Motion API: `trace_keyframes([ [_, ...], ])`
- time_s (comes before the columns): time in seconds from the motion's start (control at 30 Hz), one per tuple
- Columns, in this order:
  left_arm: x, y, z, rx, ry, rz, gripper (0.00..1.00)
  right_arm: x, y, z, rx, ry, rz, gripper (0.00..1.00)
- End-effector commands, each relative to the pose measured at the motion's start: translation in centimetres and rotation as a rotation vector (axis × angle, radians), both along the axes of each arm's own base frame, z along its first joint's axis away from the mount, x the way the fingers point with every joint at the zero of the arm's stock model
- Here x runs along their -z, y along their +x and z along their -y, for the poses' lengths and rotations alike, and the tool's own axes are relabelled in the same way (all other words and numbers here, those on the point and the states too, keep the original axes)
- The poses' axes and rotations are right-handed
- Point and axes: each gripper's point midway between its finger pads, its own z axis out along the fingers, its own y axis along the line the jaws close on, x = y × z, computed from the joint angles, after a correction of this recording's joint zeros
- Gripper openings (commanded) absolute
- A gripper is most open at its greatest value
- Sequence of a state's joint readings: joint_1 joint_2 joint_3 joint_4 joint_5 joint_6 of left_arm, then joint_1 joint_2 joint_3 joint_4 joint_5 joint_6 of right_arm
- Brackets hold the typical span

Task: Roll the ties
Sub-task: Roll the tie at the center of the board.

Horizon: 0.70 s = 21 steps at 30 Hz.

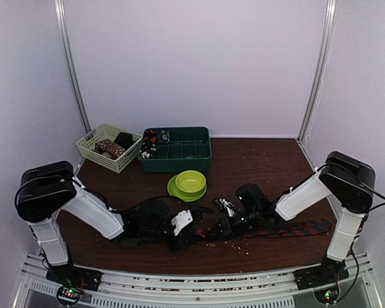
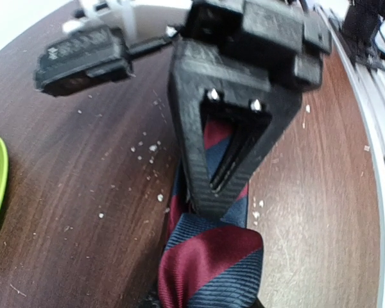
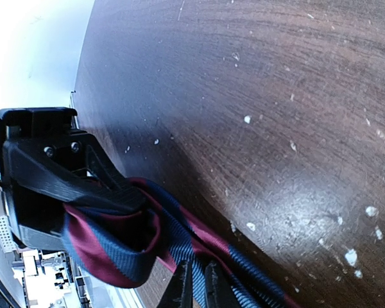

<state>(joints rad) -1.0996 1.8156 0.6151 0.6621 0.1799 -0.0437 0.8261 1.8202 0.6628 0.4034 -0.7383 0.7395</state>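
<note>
- Red-and-navy striped tie (image 1: 301, 228) lies along the near part of the dark wooden table (image 1: 269, 167). One flat stretch runs out to the right, and the other end is gathered between the two arms.
- The left gripper (image 1: 196, 232) is opening at the folded end. In the right wrist view, the fabric loops in a fat fold around its black finger (image 3: 131, 205).
- From the left wrist camera, that fold (image 2: 212, 269) bulges at the bottom of the frame, just off the tabletop.
- The right gripper (image 1: 226, 228) comes down on the tie just beside the fold, its jaws almost together (image 2: 208, 200).
- Its own camera shows two thin fingertips (image 3: 183, 289) side by side over the striped strands. Whether any fabric is pinched between them cannot be made out.
- White crumbs (image 2: 154, 147) are scattered on the wood around the tie.
- A lime-green bowl (image 1: 190, 181) sits on a matching plate (image 1: 174, 189) just behind the grippers.
- Farther back stand a dark green compartment tray (image 1: 186, 153) and a pale mesh basket (image 1: 90, 146), each holding small dark bundles.
</note>
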Motion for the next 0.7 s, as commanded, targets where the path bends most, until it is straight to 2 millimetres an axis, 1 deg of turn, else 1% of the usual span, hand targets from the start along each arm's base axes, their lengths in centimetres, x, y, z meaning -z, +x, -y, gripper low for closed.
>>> trace_keyframes([
  [0.0,2.2,-0.6,-0.3,0.08,0.121,0.009,0.26,3.6,0.0,2.9,0.073,-0.146,-0.052,0.1],
  [0.07,3.3,-0.5,-0.4,0.076,0.167,-0.009,0.26,3.2,0.0,2.8,0.075,-0.137,-0.048,0.12],
  [0.13,4.1,-0.4,-0.3,0.073,0.196,-0.029,0.26,2.2,0.2,2.5,0.079,-0.104,-0.042,0.16],
  [0.17,4.4,-0.4,-0.3,0.073,0.205,-0.038,0.26,1.5,0.3,2.2,0.083,-0.079,-0.038,0.19],
  [0.27,4.7,-0.5,-0.1,0.078,0.216,-0.05,0.26,-1.0,0.3,1.3,0.085,-0.001,-0.032,0.32],
  [0.33,4.7,-0.6,-0.1,0.08,0.218,-0.053,0.27,-2.5,0.3,0.6,0.079,0.033,-0.023,0.37],
  [0.4,4.8,-0.6,-0.2,0.083,0.219,-0.057,0.27,-3.8,0.5,-0.1,0.077,0.059,-0.016,0.39],
  [0.47,4.8,-0.8,-0.2,0.088,0.219,-0.061,0.26,-4.6,0.6,-0.4,0.079,0.074,-0.013,0.4],
  [0.67,4.9,-0.8,-0.2,0.089,0.219,-0.062,0.26,-5.9,0.4,-1.1,0.069,0.103,-0.031,0.42],
])
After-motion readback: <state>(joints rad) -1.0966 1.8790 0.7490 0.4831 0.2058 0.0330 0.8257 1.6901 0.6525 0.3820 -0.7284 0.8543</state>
